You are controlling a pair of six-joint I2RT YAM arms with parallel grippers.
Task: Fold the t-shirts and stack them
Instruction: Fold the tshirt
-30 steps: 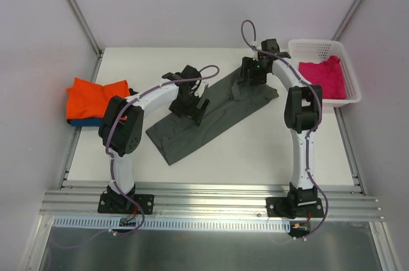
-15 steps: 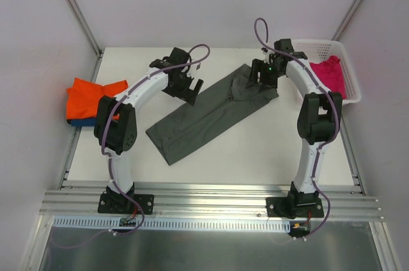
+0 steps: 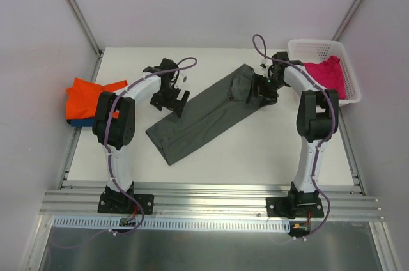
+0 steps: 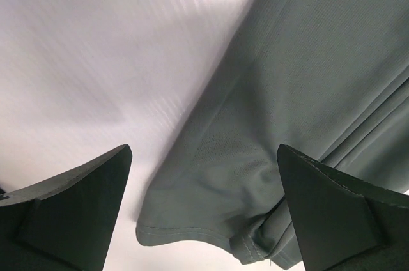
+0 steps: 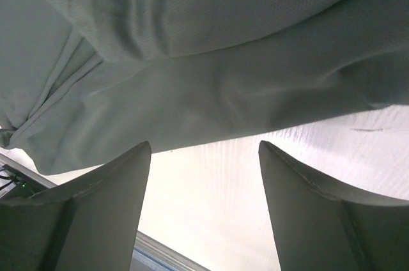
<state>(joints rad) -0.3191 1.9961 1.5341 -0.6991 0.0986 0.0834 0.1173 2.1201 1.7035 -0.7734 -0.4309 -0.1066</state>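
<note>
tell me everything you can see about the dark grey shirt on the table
The dark grey t-shirt is soft, fine-knit cloth folded into a long narrow strip. It lies flat and diagonal on the white table, running from near-left to far-right. Lengthwise creases run along it, its far end is rumpled, and a stitched hem shows at one corner. The left gripper hangs open by its left edge and the right gripper hangs open over its far end. Neither grips it.
</note>
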